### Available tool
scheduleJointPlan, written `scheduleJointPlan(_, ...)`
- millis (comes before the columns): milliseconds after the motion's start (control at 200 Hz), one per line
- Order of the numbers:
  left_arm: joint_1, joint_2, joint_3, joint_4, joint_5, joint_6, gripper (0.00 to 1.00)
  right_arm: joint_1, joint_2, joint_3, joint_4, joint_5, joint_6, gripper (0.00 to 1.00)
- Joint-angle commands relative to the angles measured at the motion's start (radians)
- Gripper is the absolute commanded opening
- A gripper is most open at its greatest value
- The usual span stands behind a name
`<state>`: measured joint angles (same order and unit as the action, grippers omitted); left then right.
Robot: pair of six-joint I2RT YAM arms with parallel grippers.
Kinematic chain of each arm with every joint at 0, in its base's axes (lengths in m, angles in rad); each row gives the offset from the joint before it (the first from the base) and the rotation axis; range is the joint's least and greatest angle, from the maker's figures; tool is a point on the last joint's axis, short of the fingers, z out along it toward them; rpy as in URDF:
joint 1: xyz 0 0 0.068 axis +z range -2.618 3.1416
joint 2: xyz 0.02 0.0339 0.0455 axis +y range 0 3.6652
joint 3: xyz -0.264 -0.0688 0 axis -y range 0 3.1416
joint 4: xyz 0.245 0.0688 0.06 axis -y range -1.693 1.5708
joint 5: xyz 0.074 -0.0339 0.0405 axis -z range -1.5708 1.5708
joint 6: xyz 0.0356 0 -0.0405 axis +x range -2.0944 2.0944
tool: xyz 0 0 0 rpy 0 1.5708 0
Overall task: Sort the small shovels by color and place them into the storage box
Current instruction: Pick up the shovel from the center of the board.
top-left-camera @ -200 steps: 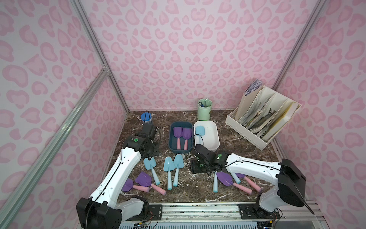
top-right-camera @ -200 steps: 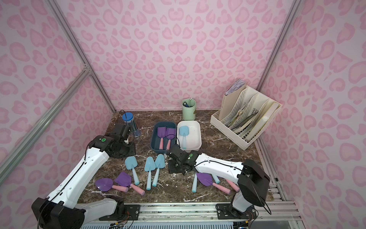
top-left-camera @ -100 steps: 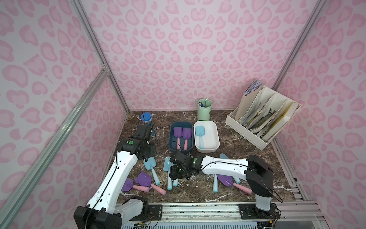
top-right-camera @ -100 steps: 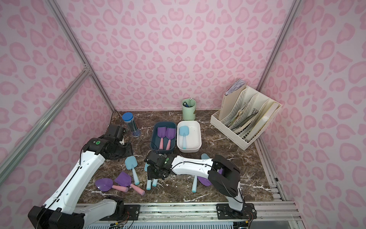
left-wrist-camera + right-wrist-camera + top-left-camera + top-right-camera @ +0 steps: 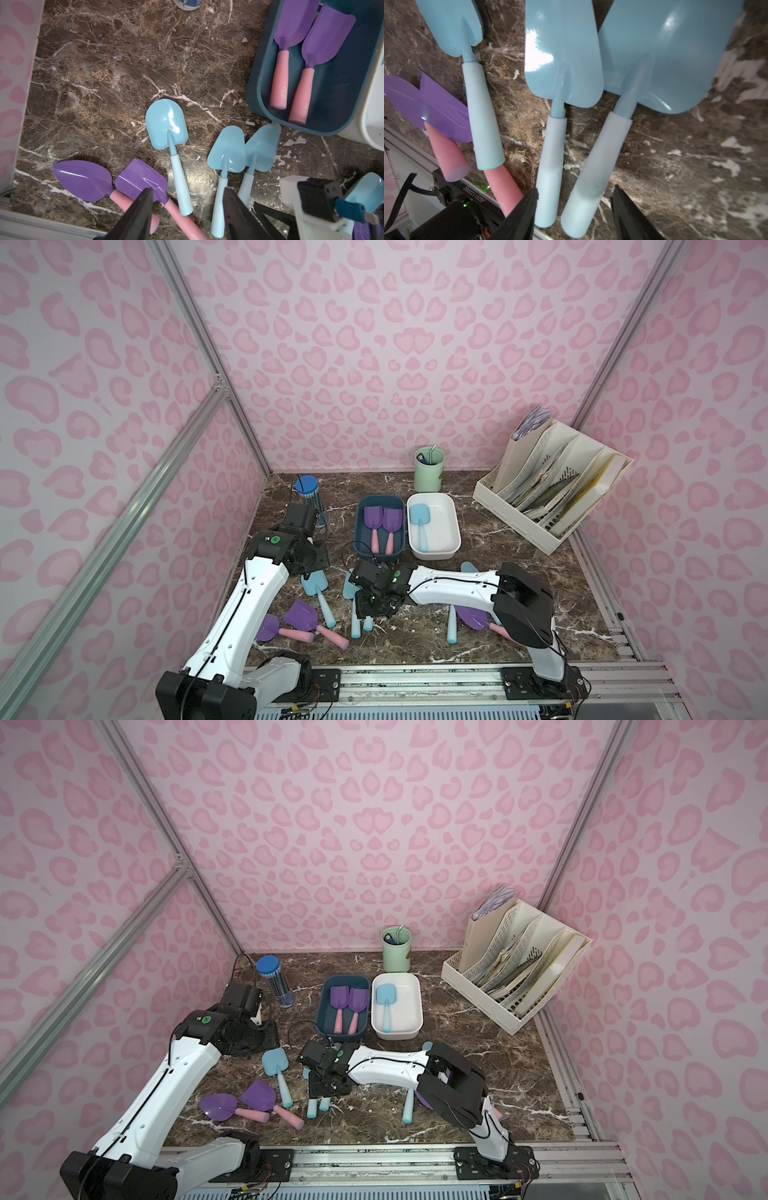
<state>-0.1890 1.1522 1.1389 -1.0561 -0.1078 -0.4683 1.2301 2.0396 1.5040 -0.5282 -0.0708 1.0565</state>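
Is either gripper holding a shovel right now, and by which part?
Nothing is held. The right gripper stands open astride two light blue handles; the left gripper hangs open, empty.

Two purple shovels [image 5: 338, 996] in the navy bin [image 5: 321, 1013], one blue shovel [image 5: 385, 994] in the white bin [image 5: 404, 1006].

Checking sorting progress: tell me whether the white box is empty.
Not empty: the white rectangular plastic box holds one light blue square-bladed shovel, lying flat inside.
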Motion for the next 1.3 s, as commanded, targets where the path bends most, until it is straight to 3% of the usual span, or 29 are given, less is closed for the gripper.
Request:
scheduleJointPlan(0, 0.001, -0.003, -0.004, 0.019, 0.013, 0.007, 0.58, 0.005, 0.008, 0.014, -0.041, 0.025, 0.012, 0.62)
scheduleJointPlan(490, 0.003, -0.008, -0.007, 0.024, 0.019, 0.01, 0.58, 0.006, 0.065, 0.041, -0.068, 0.035, 0.01, 0.61)
scheduleJointPlan(1295, 0.005, -0.02, 0.015, 0.01, 0.019, 0.031, 0.58, 0.005, 0.091, 0.038, -0.1, 0.054, 0.011, 0.41)
